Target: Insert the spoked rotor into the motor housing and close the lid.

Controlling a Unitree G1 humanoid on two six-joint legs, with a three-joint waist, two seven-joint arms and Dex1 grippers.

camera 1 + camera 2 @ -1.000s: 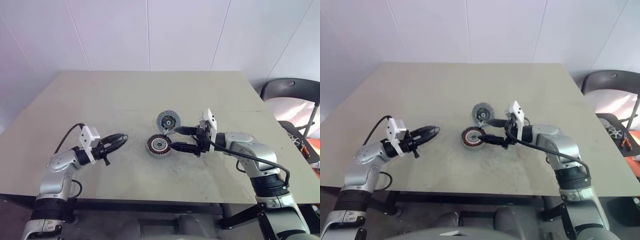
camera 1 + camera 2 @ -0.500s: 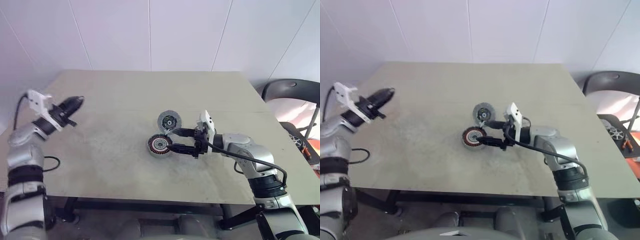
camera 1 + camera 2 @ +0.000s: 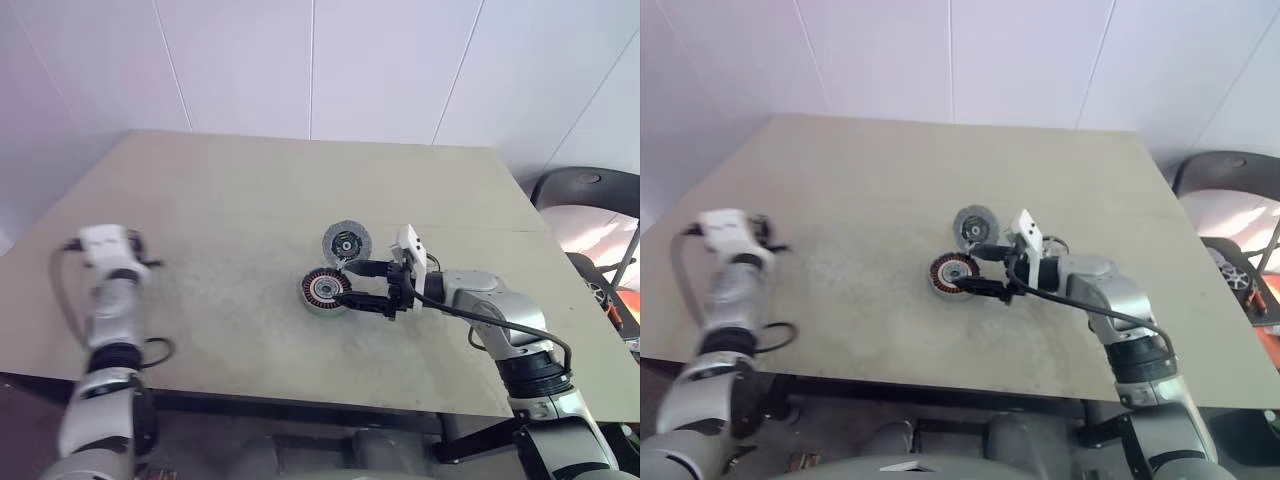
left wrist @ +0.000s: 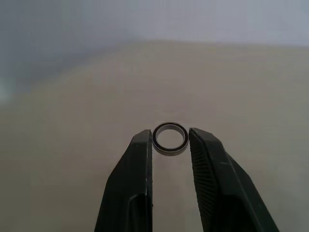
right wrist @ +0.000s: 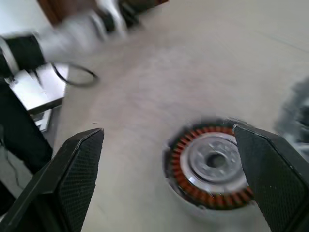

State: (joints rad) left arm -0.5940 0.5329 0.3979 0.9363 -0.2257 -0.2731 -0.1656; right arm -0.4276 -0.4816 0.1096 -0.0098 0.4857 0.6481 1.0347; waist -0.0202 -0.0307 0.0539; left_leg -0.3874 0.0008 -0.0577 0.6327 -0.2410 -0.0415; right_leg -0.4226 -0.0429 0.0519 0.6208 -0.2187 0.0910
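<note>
While your left arm swung away to the worktop's [image 3: 200, 200] left edge, its left gripper [image 4: 170, 145] narrowly pinched a small ring [image 4: 169, 139]. Your right gripper [image 3: 345, 284] stayed spread wide, empty, straddling the motor housing [image 3: 322, 290], the lid [image 3: 346, 242] just behind it.

My left gripper [image 4: 170, 140] points out over a tan table [image 4: 251, 96]. A small dark ring [image 4: 169, 139] sits between my two fingertips [image 4: 143, 145], which flank it closely; whether they touch it I cannot tell.
</note>
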